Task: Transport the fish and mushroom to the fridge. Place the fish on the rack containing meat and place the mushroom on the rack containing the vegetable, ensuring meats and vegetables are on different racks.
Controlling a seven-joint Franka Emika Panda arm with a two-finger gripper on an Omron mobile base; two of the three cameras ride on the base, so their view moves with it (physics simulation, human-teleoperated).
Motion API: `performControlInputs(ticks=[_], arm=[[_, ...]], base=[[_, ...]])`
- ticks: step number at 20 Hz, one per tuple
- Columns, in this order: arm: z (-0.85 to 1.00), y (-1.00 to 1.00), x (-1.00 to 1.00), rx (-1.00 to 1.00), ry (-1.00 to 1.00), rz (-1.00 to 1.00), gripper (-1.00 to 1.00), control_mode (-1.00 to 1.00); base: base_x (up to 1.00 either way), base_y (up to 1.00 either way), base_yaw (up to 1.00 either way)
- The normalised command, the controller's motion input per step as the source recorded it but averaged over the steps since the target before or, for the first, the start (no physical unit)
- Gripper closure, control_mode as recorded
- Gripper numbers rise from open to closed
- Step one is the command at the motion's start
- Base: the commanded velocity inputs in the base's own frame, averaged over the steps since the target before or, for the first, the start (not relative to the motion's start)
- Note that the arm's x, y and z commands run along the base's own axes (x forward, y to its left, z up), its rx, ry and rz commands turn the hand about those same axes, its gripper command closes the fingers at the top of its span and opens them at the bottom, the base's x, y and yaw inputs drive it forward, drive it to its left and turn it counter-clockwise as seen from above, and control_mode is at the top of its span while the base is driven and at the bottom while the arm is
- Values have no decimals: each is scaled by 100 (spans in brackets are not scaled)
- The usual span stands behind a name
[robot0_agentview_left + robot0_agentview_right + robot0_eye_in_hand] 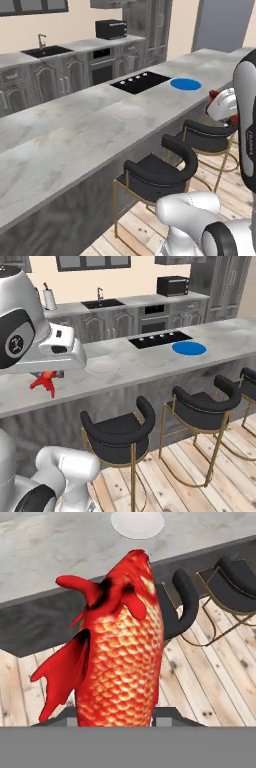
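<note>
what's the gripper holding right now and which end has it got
The gripper holds the red fish. The grip is at one end of its body; whether head or tail cannot be told.

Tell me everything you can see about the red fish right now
The fish is bright red-orange with pale gold scales, black patches near the head, and red fins and tail. In the hand view it stands up from the end effector, which is shut on its lower end, head pointing toward the grey counter. It hangs off the counter, above the wooden floor near the black stools. In the right base view it shows as a small red shape under the hand.
</note>
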Motion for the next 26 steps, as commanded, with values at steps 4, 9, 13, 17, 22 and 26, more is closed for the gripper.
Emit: performControlInputs(ticks=[4,9,13,17,22,26], arm=[[0,0,0,0,0,0,100,100],[0,0,0,0,0,0,100,100],[0,0,0,0,0,0,100,100],[0,0,0,0,0,0,100,100],[0,0,0,0,0,0,100,100],[0,0,0,0,0,0,100,100]], base=[[-100,-79,-20],[-17,-93,-55],[0,-11,-97],[0,0,-100],[21,10,-91],[100,33,-34]])
